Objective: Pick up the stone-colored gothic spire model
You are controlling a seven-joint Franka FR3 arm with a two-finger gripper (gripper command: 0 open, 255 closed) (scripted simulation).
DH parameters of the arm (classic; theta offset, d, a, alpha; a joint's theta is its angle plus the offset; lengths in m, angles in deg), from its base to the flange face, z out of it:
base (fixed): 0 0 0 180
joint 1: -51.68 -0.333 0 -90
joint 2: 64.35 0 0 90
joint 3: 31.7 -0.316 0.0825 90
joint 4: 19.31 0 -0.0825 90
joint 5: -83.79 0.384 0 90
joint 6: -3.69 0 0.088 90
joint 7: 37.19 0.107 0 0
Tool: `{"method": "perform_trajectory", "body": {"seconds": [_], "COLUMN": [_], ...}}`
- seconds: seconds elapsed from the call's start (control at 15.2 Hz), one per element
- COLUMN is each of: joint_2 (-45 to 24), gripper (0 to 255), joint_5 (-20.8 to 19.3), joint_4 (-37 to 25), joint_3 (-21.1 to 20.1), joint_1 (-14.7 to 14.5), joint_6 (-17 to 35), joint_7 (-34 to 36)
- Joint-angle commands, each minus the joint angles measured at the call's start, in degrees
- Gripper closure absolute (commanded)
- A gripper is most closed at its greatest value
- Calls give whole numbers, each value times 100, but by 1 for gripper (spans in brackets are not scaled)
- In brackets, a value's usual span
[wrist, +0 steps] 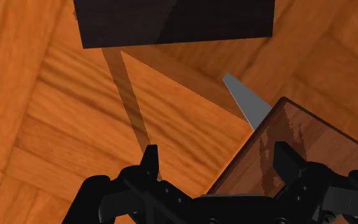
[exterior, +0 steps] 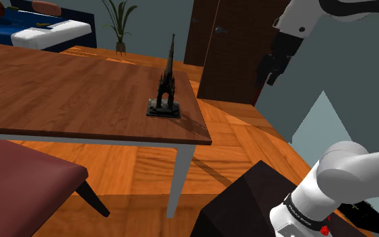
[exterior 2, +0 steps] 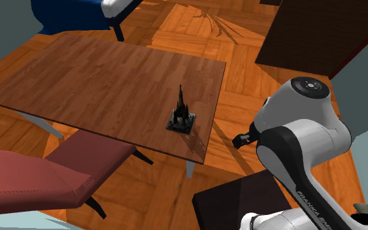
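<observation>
Wooden floor [exterior: 248, 141] beneath a brown table [exterior: 60, 94]. Near the table's corner, a dark spire [exterior: 167, 87] stands upright. Gripper [exterior: 270, 67] hangs in the air beyond that corner, well apart from the spire, fingers spread, clasping nothing.

spire model [exterior 2: 181, 112]: dark, upright, on table [exterior 2: 110, 72] near edge | hand [exterior 2: 241, 139]: well apart from spire model

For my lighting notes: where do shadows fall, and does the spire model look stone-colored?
Shoulder view: the spire model looks nearly black, its shadow on the table beside its base. Second exterior view: leafy shadows streak the floor. Wrist view: a dark stripe crosses the floor beyond the gripper.
</observation>
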Motion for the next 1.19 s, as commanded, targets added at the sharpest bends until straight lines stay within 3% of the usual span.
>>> {"method": "perform_trajectory", "body": {"seconds": [0.0, 0.4, 0.66, 0.92, 1.12], "joint_2": [0, 27, -243, -657, -994], "gripper": [0, 0, 0, 0, 0], "joint_5": [0, 158, 42, -316, -766], "joint_4": [0, 553, 635, 468, 176], "joint_3": [0, -1106, -1948, -2914, -3749], "joint_1": [0, 195, 516, 1122, 1810], "joint_6": [0, 1641, 2682, 3576, 4087], "joint_7": [0, 1455, 2509, 3676, 4644]}}
